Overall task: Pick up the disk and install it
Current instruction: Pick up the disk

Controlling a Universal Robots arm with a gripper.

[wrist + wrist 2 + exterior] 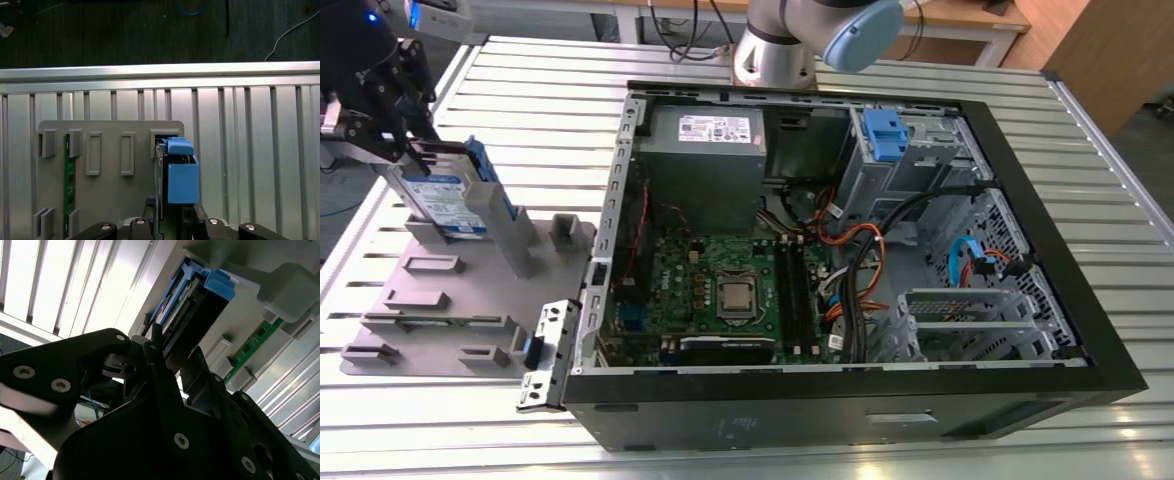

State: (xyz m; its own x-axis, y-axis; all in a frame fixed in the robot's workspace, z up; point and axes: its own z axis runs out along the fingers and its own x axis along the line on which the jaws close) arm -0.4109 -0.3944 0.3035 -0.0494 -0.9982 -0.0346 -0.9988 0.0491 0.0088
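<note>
- Overall, the slatted metal table (547,80) carries the whole job. Judging by where the parts lie, the work stands at the very start of the pick-up, with lifting, carrying and fitting all outstanding.
- Computer case (827,410) lies open on its side at the exterior view's right. The drive cage (921,170) at its far corner carries one blue carrier (882,135). The disk is not in the case, so nothing is installed.
- Grey holding fixture (454,290) rests on the table just beside the case, at the exterior view's left.
- Disk (447,205) stands on edge in a slot of the fixture, its blue bracket plain in both wrist views. It appears seated in the slot rather than lifted.
- Gripper (407,140) sits over the disk's upper edge, straddling it. Whether it has clamped the disk cannot be told.
- Green memory stick (66,185) stands in another slot of the fixture, well apart from the disk.
</note>
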